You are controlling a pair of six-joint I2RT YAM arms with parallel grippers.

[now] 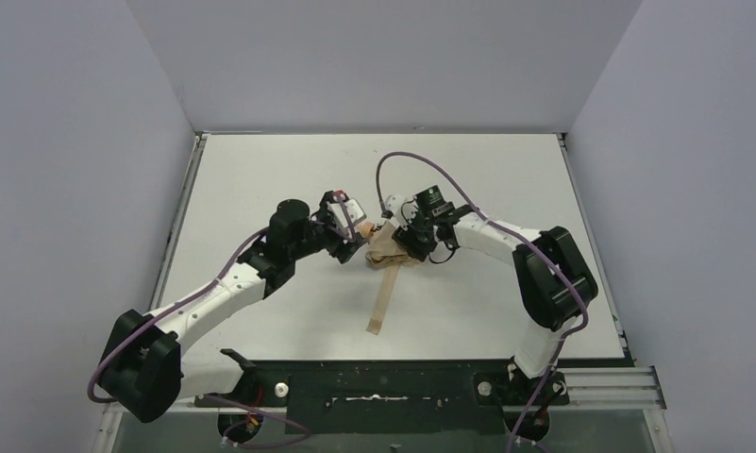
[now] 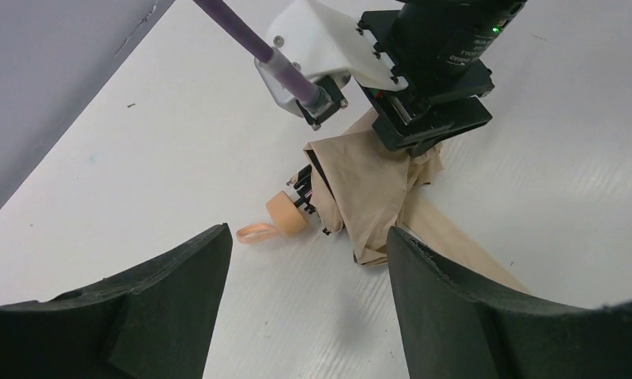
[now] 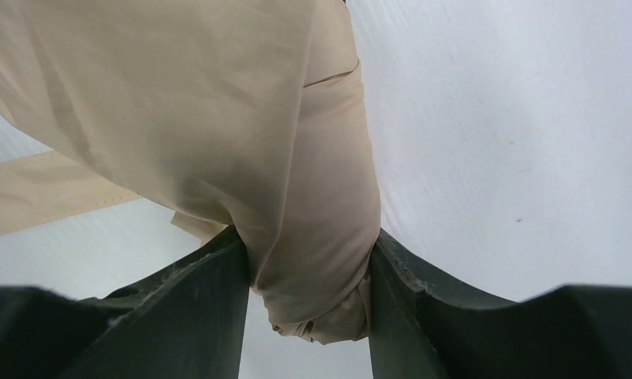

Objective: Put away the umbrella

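On the tabletop (image 1: 289,170), the umbrella (image 1: 385,249) lies at centre, its strap (image 1: 381,302) trailing toward 6 o'clock. Right fingers (image 3: 210,276) clamp its bunched fabric; left fingers (image 2: 178,276), apart, should close squarely on the handle (image 2: 287,212) at its 10 o'clock end.

White, finely ribbed tabletop (image 1: 289,179), enclosed by a plain grey left wall (image 1: 72,142), far wall (image 1: 383,57) and right wall (image 1: 685,142). A black mounting plate (image 1: 402,382) runs along its near edge, meeting a silver slotted rail (image 1: 610,385) at the right. A small dark speck (image 2: 131,104) marks the surface near the far wall.
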